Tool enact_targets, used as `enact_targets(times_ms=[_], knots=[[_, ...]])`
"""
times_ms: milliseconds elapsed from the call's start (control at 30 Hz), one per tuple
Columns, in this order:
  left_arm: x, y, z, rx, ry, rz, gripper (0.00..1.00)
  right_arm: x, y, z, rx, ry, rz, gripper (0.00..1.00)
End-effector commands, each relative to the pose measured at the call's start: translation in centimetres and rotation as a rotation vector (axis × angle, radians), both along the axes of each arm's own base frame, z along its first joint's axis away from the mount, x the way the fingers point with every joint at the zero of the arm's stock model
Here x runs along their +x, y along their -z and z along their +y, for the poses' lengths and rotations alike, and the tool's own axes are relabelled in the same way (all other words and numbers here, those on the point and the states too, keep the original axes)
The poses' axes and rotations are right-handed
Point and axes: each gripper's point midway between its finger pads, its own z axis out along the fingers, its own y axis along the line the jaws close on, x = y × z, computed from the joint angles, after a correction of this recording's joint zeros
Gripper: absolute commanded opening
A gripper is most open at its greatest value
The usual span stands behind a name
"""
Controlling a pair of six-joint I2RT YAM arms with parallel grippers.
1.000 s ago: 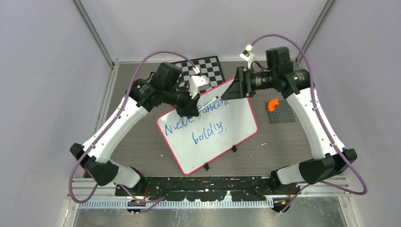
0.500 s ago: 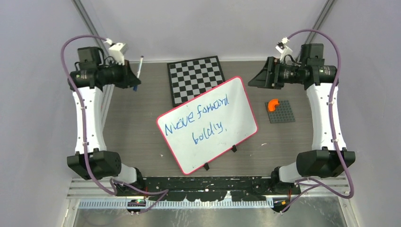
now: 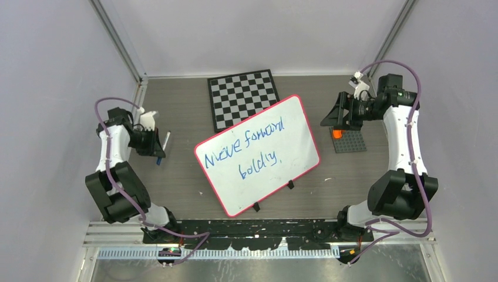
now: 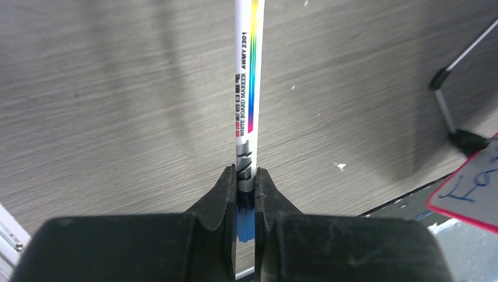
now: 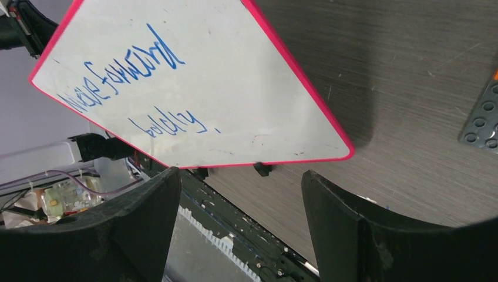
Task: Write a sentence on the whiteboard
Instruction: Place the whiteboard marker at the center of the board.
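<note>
the sentence (image 3: 249,150), two lines of blue writing reading "move forward boldly", looks finished on the whiteboard (image 3: 296,129), which lies skewed mid-table with its far edge meeting the checkered board (image 3: 244,97). the left gripper (image 4: 245,176) is well off the whiteboard's left side, jaws pinching the marker (image 4: 248,76) near its blue end, still moving down, probably to put it on the table there. the right gripper (image 5: 241,176) hangs spread and empty beside the grey stud plate (image 3: 352,143); bare table (image 3: 176,182) gives room left and near, while the plate crowds the whiteboard's right edge.
</note>
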Motion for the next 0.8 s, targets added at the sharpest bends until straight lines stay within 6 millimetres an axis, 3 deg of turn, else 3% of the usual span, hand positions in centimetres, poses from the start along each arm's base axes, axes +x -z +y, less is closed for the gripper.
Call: enact_targets(times_ms=[0,333,567,767], knots=[[0.1,3.2,1.9,0.104,0.042,-0.002,0.00,-0.7,1.0,-0.4,-0.042,-0.022,-0.013,0.80],[-1.5,9.4,2.1,0.083,0.061,0.165,0.11,-1.2,2.1,-0.5,-0.047,-0.027,0.009,0.80],[-2.6,11.5,2.3,0.088,0.086,0.226,0.23,-0.9,2.2,-0.5,-0.036,-0.025,0.019,0.80],[-3.2,11.5,1.5,0.055,0.092,0.236,0.37,-0.6,2.2,-0.6,-0.033,-0.023,0.024,0.80]])
